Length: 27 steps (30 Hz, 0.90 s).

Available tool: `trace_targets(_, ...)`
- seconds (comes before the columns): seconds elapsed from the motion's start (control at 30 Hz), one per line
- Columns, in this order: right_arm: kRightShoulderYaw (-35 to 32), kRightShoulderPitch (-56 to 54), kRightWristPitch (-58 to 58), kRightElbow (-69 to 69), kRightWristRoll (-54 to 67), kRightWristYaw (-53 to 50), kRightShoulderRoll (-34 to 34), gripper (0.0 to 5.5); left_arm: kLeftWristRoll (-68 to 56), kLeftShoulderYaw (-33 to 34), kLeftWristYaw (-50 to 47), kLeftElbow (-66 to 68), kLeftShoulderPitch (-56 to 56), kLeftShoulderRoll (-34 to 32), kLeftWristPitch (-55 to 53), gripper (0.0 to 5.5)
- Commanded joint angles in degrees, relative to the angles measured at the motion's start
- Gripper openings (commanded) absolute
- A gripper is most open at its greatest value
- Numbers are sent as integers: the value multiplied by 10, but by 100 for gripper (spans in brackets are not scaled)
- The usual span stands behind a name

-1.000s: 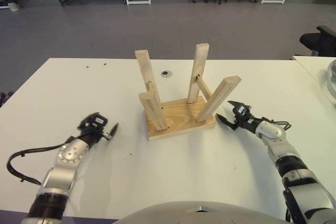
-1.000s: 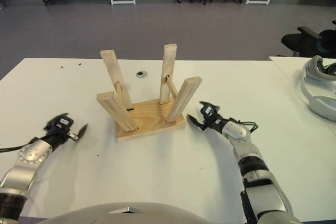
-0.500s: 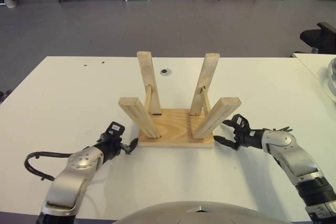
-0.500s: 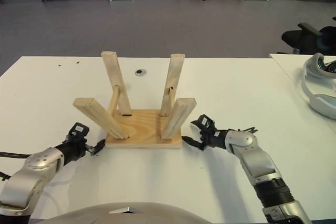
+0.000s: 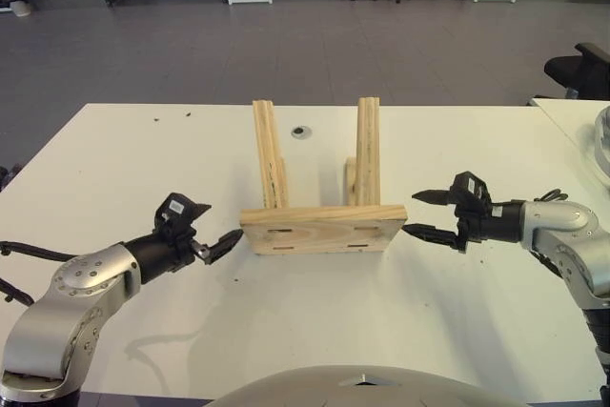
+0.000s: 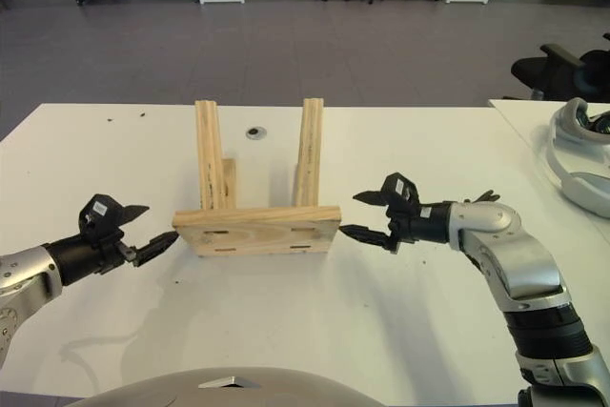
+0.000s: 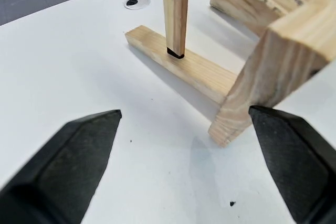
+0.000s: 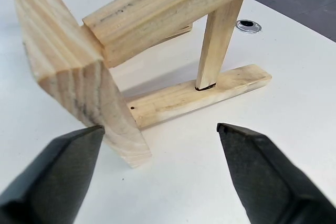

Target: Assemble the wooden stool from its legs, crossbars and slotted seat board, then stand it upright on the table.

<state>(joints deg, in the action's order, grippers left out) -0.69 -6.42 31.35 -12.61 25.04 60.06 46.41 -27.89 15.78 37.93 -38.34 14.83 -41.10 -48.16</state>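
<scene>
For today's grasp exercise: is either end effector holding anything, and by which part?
Nothing is held: left end effector and right end effector sit open at either end of the seat board.

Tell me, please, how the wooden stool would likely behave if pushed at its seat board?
The wooden stool looks like solid timber, so it is probably stiff. It rests on an edge of the seat board and two legs, so a high push would likely tip it rather than slide it. The crossbar sits in a slot; joints might loosen.
</scene>
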Motion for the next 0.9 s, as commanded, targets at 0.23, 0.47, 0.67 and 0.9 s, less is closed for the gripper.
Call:
trace_targets(0.23,130,-83,-169,116,-131,117,17,405,102,-91,236,179,-39,-175,238,451)
trace_targets(0.47,166,-129,-187,162,-145,143,-28,346,140,-231,264,276,-206,-93,280,435)
trace_targets(0.67,173,-142,-196,171,-152,144,-46,250,128,-234,267,298,-236,-59,296,352)
trace_targets(0.9,180,-153,-211,185,-167,143,-62,141,146,-248,297,314,-216,-79,323,234)
